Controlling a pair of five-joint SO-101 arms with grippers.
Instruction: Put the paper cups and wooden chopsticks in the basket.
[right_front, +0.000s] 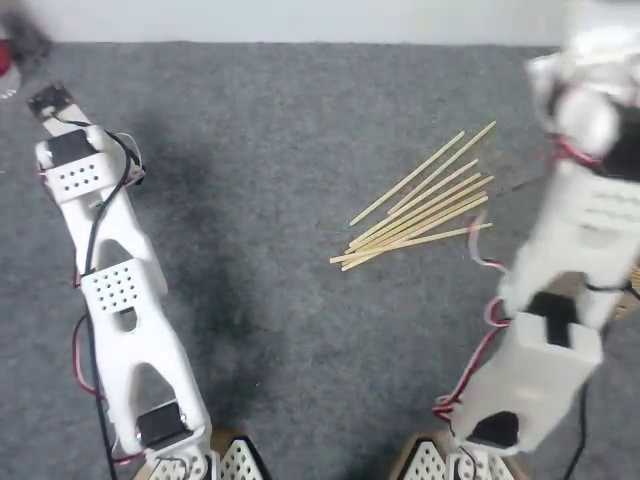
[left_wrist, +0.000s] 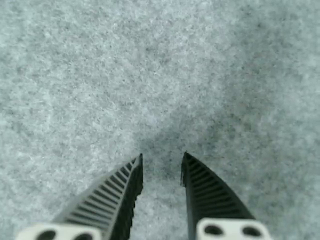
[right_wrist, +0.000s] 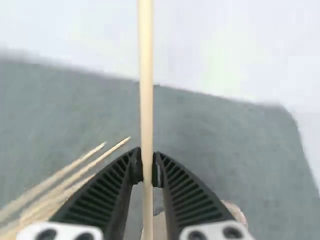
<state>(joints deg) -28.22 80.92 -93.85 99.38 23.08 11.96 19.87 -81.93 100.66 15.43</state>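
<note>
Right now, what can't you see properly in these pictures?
High view: the red thing is cut by the edge and blurred.
Right wrist view: the chopstick runs off the picture at both ends; the right gripper half covers a tan shape.

Nothing legible anywhere: no words, numbers or signs on the wooden chopsticks or the grey bench. There's a faint patch of small holes on the right arm's white housing, out at three o'clock in the high view, but it's blurred.
</note>
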